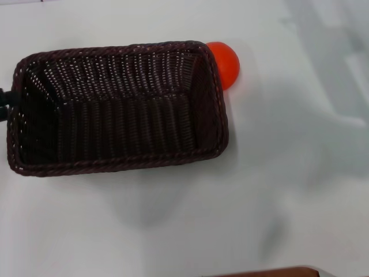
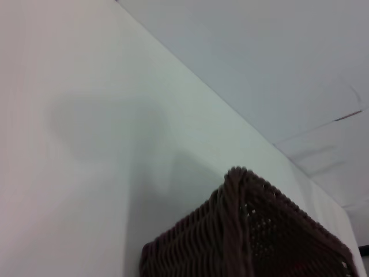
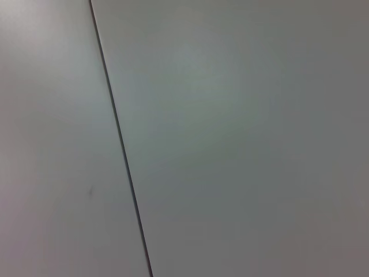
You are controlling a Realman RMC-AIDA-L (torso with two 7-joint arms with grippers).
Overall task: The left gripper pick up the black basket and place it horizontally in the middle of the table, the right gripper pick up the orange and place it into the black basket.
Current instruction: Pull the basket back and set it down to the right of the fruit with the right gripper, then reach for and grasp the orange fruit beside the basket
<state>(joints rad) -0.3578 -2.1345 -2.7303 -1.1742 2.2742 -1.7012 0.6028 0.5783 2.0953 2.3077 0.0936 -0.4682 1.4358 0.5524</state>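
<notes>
The black basket (image 1: 115, 164) fills the left and middle of the head view, lying lengthwise across it, open side up and empty. It stands on the tabletop. The left gripper (image 1: 4, 104) shows only as slim black bars at the basket's left rim and is letting go of it there. A corner of the basket also shows in the left wrist view (image 2: 242, 242). The orange (image 1: 226, 62) lies on the table behind the basket's far right corner, partly hidden by the rim. The right gripper is out of view.
A brown edge (image 1: 271, 271) shows at the bottom of the head view. The right wrist view holds only a pale surface crossed by a thin dark seam (image 3: 121, 144). White tabletop (image 2: 86, 144) stretches beside the basket in the left wrist view.
</notes>
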